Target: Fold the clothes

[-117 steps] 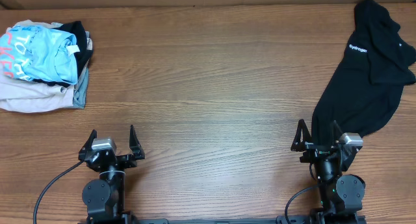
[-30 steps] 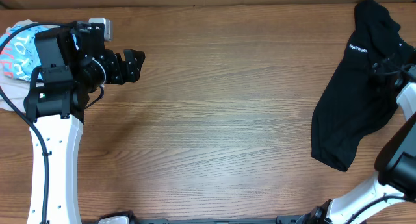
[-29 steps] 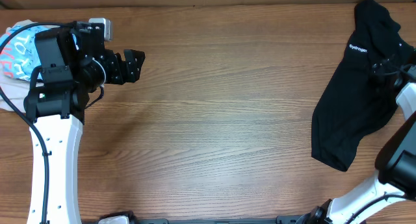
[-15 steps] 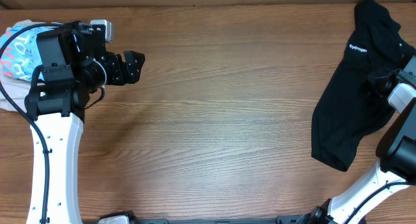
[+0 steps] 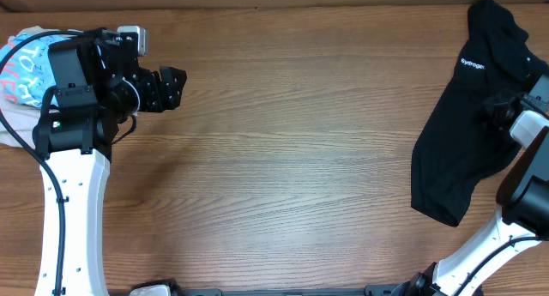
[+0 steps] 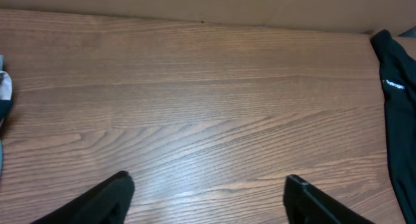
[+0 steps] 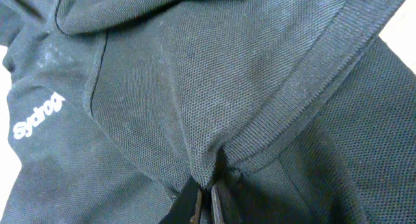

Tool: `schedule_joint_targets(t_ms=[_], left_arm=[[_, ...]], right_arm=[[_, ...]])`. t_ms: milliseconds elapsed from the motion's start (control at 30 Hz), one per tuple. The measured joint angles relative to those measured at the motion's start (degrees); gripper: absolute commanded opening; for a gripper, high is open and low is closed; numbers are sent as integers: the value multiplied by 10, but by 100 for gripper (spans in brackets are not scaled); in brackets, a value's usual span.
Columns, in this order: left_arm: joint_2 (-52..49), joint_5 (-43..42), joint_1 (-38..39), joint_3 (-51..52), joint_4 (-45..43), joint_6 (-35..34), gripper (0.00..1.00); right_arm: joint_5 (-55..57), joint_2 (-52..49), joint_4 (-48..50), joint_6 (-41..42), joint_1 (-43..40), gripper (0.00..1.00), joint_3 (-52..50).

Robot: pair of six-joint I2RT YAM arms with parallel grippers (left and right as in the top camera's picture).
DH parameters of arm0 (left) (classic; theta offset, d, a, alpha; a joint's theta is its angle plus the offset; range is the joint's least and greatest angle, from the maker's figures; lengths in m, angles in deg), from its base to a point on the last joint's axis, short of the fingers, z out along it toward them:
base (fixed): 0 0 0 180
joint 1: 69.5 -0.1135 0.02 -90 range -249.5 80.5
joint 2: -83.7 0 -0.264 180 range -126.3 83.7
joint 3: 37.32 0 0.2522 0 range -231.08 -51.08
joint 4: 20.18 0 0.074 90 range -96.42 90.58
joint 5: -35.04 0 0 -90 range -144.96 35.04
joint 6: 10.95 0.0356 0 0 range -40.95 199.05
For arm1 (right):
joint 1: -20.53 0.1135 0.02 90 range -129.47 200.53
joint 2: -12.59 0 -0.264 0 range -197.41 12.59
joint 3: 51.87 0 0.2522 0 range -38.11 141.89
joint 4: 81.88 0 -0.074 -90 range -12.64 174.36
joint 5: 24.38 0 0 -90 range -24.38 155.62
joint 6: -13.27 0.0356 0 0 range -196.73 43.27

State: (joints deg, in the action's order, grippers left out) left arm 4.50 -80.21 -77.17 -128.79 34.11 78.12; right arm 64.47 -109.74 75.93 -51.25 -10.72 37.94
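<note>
Black short-sleeved T-shirt point(image 5: 463, 133) is bunched in a long crumpled strip at the far right edge of the brown wood-grain bench point(image 5: 300, 159), not spread at all.

The right arm point(image 5: 523, 172) is over the shirt. The right jaws are closed to a narrow pinch on the cloth just below a ribbed knit band point(image 7: 312, 81); can't tell if that's collar or sleeve hem. Only the very tips have cloth.

The left arm point(image 5: 73, 184) is well apart from it, at the far left. The left jaws are wide and holding nothing, hovering over bare bench and aimed towards the shirt.

My read is that the step in hand is dragging the shirt to mid-bench to flatten it. To do it well:
- Pull low and slow, since a tip-only pinch on piqué will likely slip if jerked.
- Go inwards, away from the right edge, so the hanging end doesn't drop off.
- Bring the left jaws to the opposite edge of the shirt and tension it flat before any fold.

Writing:
- The small white chest lettering point(image 7: 39, 117) reads roughly "Sydrog…", with the end lost in a fold.
- The light blue shirt with pink lettering point(image 5: 26, 69) at far left is mostly hidden by the arm, and its letters can't be read as a word.
- No neck label visible.
</note>
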Motion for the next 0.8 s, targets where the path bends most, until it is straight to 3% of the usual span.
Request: schedule_joint_targets(t_ms=[200, 400, 533, 733, 767, 800], left_arm=[[0, 2, 0, 0, -33, 0, 69], [0, 7, -1, 0, -82, 0, 69], [0, 30, -11, 0, -94, 0, 69], [0, 70, -59, 0, -95, 0, 69], [0, 73, -73, 0, -95, -2, 69], [0, 75, -87, 0, -95, -2, 69]], right_arm=[[-52, 25, -59, -7, 3, 4, 21], [-163, 138, -153, -33, 70, 4, 94], [-210, 192, -185, -37, 180, 4, 131], [-260, 196, -221, -41, 424, 4, 136], [-261, 196, -222, -41, 441, 6, 136], [-262, 193, -224, -41, 502, 14, 135]])
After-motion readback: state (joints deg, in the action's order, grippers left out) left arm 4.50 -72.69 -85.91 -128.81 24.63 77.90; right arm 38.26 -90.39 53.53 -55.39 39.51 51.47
